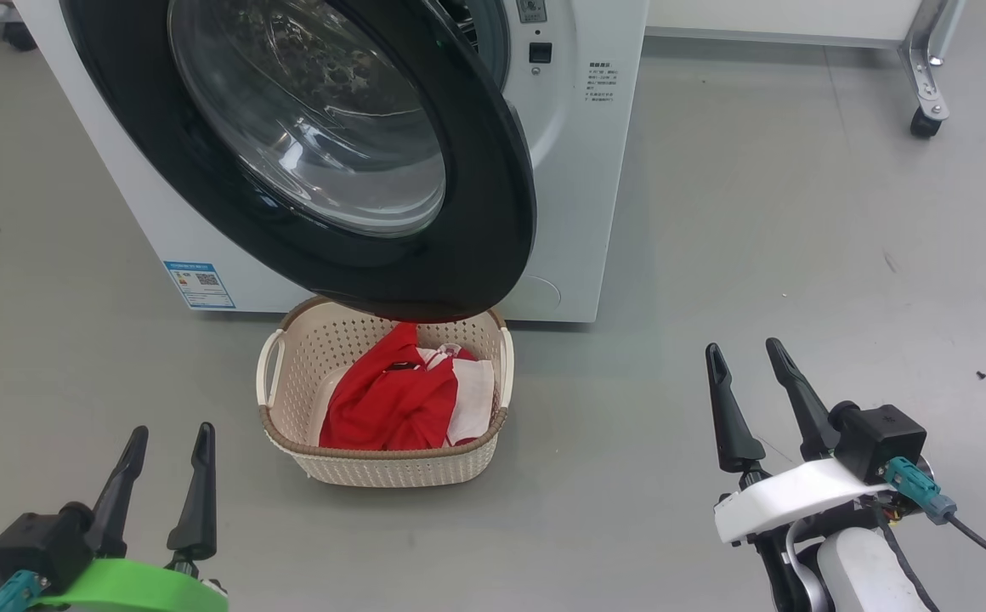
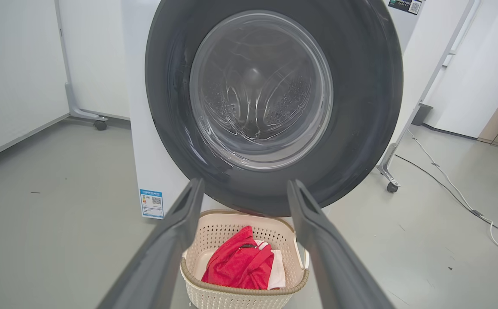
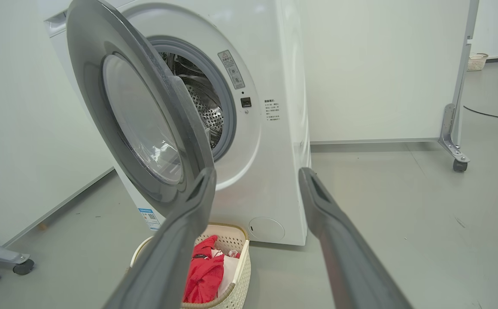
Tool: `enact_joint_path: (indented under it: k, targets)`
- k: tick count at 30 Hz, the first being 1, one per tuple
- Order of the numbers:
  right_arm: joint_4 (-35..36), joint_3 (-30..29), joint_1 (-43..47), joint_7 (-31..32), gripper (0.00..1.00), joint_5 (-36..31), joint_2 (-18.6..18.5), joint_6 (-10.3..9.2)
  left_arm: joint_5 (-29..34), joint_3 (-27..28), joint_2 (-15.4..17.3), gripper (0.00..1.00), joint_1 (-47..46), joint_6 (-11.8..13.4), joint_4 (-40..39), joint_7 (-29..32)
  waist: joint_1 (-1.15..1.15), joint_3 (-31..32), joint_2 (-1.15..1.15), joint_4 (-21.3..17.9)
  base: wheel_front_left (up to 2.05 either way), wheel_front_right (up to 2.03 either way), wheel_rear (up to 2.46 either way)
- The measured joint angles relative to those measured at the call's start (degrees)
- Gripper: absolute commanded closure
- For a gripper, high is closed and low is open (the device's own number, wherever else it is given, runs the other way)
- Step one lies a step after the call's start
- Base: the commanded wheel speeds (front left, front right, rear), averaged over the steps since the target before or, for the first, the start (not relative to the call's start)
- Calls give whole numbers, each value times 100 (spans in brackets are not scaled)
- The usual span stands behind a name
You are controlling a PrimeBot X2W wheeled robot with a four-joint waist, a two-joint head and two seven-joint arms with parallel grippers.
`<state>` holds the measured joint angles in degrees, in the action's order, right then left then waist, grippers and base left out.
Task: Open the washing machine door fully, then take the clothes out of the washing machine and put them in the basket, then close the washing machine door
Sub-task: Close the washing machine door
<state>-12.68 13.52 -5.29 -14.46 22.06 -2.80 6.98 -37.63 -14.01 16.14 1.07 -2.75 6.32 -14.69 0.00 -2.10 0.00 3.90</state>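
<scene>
I'm holding my left claw [image 1: 172,430] and right claw [image 1: 744,346] spread; crumpled red clothes [image 1: 382,399] are lying in the perforated basket [image 1: 391,466]; the right wrist view is showing the dimpled drum [image 3: 197,98].

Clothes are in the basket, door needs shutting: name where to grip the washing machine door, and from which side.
Probably grip the washing machine door at its rim's free right edge, coming from the right with the open right gripper: that edge stands clear of the washing machine, opposite the hinge.

Head view downward, wrist views share basket [image 2: 232,298]
</scene>
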Motion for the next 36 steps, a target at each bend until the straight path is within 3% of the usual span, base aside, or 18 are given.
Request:
enact_joint_path:
  k: [19,20,21,22,36]
  targets:
    - [31,-1,0,0,0,0,0,0,180,138,-157,0,157,-65,-107,-1,0,-18,0,8,0,0,0]
    - [43,-2,0,0,31,0,0,0,182,138,-168,0,157,-69,-116,-1,0,-29,0,10,0,0,0]
    - [55,0,0,0,85,0,0,0,191,138,-181,0,157,-104,-125,-1,0,-44,0,13,0,0,0]
    - [69,14,-1,0,100,-3,-3,0,198,136,-199,0,157,-110,-133,-1,0,-64,0,17,0,0,0]
    - [423,522,-334,0,100,-350,-301,1,294,36,-411,0,141,-194,-259,0,0,-476,0,258,0,0,0]
